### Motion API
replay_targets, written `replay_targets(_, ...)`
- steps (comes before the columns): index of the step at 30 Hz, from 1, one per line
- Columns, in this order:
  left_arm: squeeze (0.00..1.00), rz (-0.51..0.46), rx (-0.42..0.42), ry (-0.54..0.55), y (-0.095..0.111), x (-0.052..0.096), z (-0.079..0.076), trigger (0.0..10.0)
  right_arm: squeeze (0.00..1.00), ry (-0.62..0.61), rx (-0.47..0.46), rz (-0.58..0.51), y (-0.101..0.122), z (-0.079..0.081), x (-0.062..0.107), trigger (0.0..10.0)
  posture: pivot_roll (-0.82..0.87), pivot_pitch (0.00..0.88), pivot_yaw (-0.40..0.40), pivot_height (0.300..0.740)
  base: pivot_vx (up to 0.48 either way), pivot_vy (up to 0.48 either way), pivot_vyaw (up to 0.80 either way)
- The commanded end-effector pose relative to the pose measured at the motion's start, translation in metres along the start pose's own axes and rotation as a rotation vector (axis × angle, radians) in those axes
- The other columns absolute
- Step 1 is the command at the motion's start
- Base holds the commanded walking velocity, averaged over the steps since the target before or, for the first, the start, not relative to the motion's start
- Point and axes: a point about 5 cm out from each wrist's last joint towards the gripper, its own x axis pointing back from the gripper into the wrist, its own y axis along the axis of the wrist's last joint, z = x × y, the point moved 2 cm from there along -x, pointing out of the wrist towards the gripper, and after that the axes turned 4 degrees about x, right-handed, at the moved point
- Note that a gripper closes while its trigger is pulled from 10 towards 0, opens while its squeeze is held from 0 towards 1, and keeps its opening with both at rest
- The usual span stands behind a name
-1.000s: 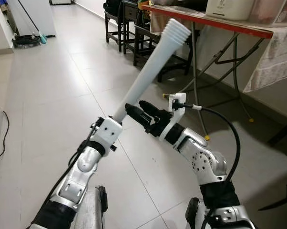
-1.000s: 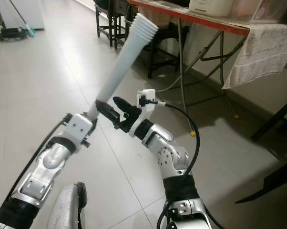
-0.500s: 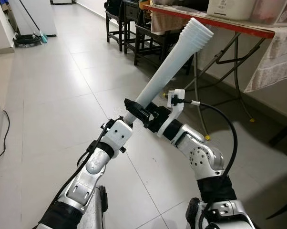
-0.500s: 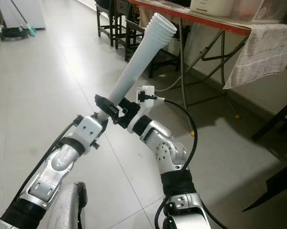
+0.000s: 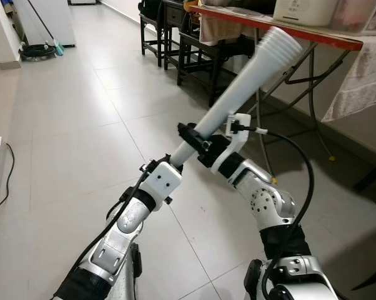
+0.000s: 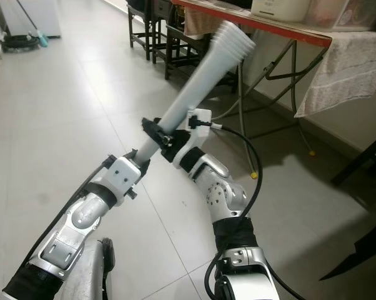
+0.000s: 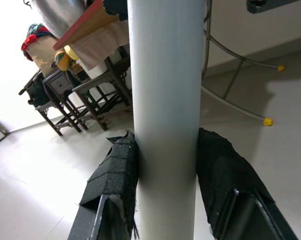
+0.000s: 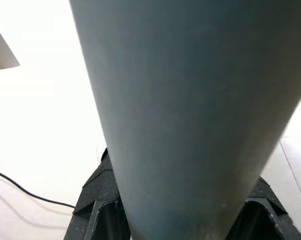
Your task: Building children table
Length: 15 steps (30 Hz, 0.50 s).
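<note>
Pale glossy floor tiles with thin dark grout lines spread out before the robot in the left eye view, and along the far side stands one folding table with a red-edged top and grey metal tube legs, one cream rice cooker on it, and a row of dark wooden chairs beneath and beside it. One long white plastic table leg, round, smooth and widening to a ribbed, stepped end, slants up over the floor between the two silver arms. The left gripper has it at the narrow lower end, and the right gripper is set across it just above. In the right eye view the same white leg rises over the tiles, its ribbed tip blurred, with a black cable looping from the right wrist. In the left wrist view the left gripper is clamped on the leg, one rough black padded finger pressed against each side of the smooth tube. In the right wrist view the leg looms close as a broad grey tapered surface, and the right gripper straddles it with a black finger on either side, touching it.
</note>
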Motion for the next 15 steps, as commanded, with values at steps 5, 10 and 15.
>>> replay_targets(5, 0.0, 0.006, 0.004, -0.001, -0.002, 0.002, -0.002, 10.0, 0.0, 0.016, -0.005, -0.027, 0.006, 0.004, -0.004, 0.0, 0.21, 0.0, -0.068, 0.424, 0.0, 0.0, 0.0)
replay_targets(10, 0.0, 0.086, 0.046, 0.06, -0.019, 0.006, 0.005, 10.0, 0.0, 0.004, -0.014, -0.057, 0.011, 0.003, -0.004, 0.0, 0.21, 0.0, -0.068, 0.424, 0.0, 0.0, 0.0)
replay_targets(15, 1.0, 0.128, 0.086, 0.119, -0.03, 0.011, 0.016, 10.0, 0.0, 0.006, -0.011, -0.072, 0.014, 0.004, -0.005, 0.0, 0.21, 0.0, -0.068, 0.424, 0.0, 0.0, 0.0)
